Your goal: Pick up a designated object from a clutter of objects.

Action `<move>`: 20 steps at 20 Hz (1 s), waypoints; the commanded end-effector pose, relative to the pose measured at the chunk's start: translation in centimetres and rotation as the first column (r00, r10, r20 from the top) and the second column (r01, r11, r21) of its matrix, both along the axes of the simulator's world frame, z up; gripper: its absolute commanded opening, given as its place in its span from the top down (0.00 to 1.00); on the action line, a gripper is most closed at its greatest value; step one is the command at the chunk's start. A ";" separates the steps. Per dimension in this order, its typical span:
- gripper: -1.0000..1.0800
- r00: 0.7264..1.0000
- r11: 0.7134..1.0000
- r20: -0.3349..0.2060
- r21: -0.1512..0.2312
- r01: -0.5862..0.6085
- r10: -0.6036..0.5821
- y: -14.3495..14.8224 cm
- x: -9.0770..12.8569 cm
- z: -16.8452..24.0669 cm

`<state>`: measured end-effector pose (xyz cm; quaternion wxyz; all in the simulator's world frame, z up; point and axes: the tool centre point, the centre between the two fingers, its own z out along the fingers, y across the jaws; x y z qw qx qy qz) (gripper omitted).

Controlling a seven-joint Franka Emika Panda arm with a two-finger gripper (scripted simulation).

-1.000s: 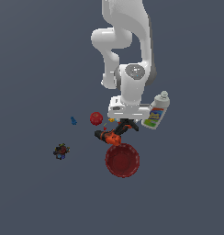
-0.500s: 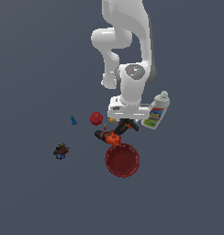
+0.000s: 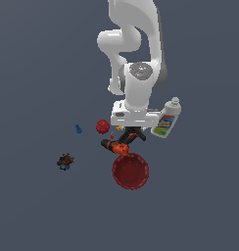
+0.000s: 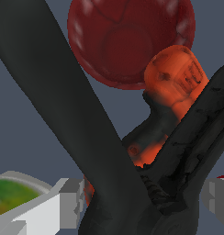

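The arm hangs straight down over the pile, and its tool [image 3: 132,128] sits low over the black clamp [image 4: 132,183], whose two long arms spread in a V. In the wrist view one arm runs long and straight away from the joint, the other angles off toward the orange-black drill [image 3: 116,146]; the joint lies between the grey fingers [image 4: 70,202], which stand apart on either side of it. Whether they press on it I cannot tell. The clamp lies against the drill, with the dark red bowl [image 3: 131,171] just beyond. The white bottle [image 3: 166,119] leans at the exterior view's right, the small red ball [image 3: 102,126] at its left.
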<state>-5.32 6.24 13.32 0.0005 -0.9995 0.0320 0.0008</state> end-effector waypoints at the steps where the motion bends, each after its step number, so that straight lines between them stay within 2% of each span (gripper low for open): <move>1: 1.00 1.000 1.000 0.002 0.001 0.000 0.000 -0.7 1.0 1.4; 20: 1.00 1.000 1.000 0.002 0.000 0.000 0.000 -7.9 10.6 14.6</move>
